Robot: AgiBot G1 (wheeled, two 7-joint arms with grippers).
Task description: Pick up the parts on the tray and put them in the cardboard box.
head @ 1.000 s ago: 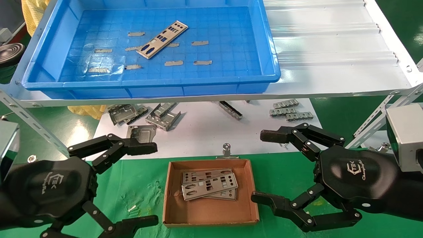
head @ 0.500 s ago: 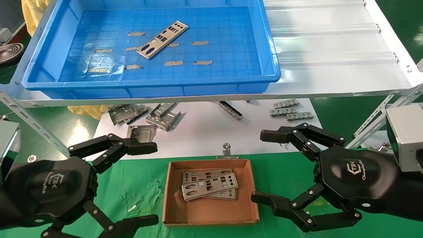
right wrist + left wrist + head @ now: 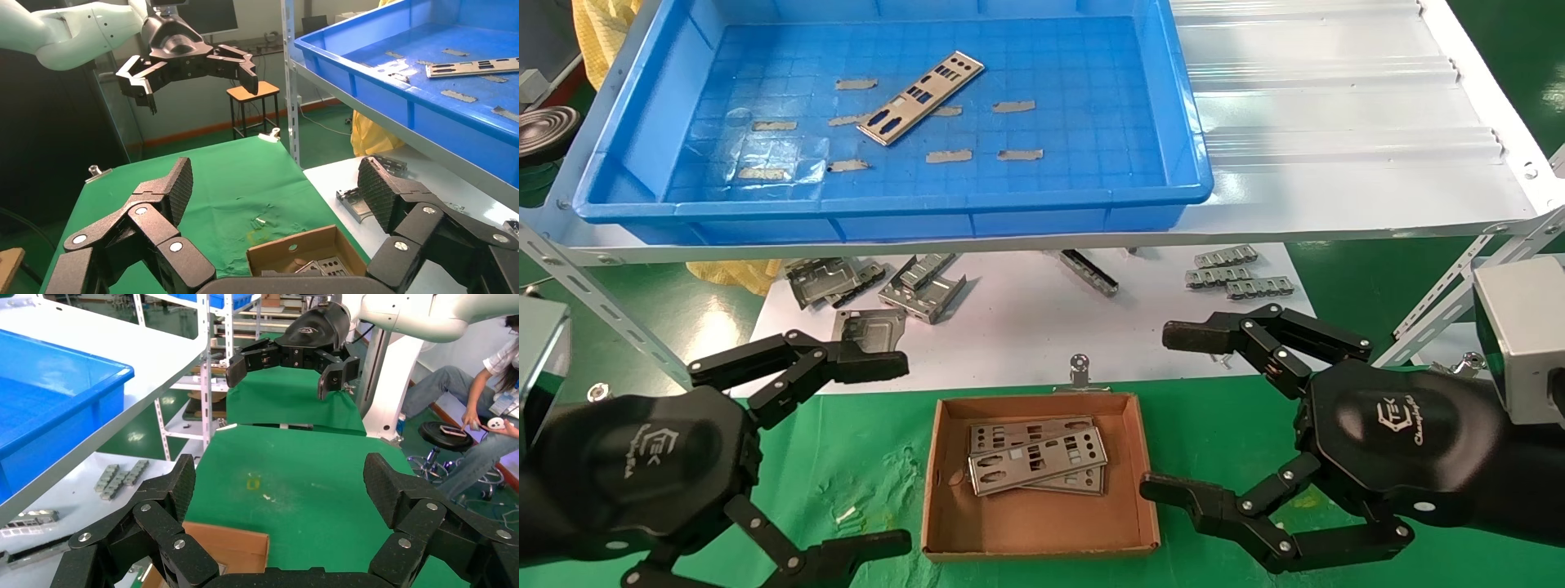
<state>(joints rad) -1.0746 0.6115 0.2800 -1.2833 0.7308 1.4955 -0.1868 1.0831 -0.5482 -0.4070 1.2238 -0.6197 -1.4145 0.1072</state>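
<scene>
Change since earlier frame: nothing has moved; both arms, the parts and the boxes lie as they did a second ago.
Left gripper: hovers high over the green surface, left of the cardboard box; jaws spread wide, holding nothing.
Right gripper: hovers right of the cardboard box; jaws spread wide, holding nothing.
Part in tray: one silver plate lies flat and diagonal on the floor of the blue tray, among grey tape strips.
Parts in box: stacked plates lie flat, slightly askew.
Tray place: on the white shelf.
Below shelf: grey brackets.
</scene>
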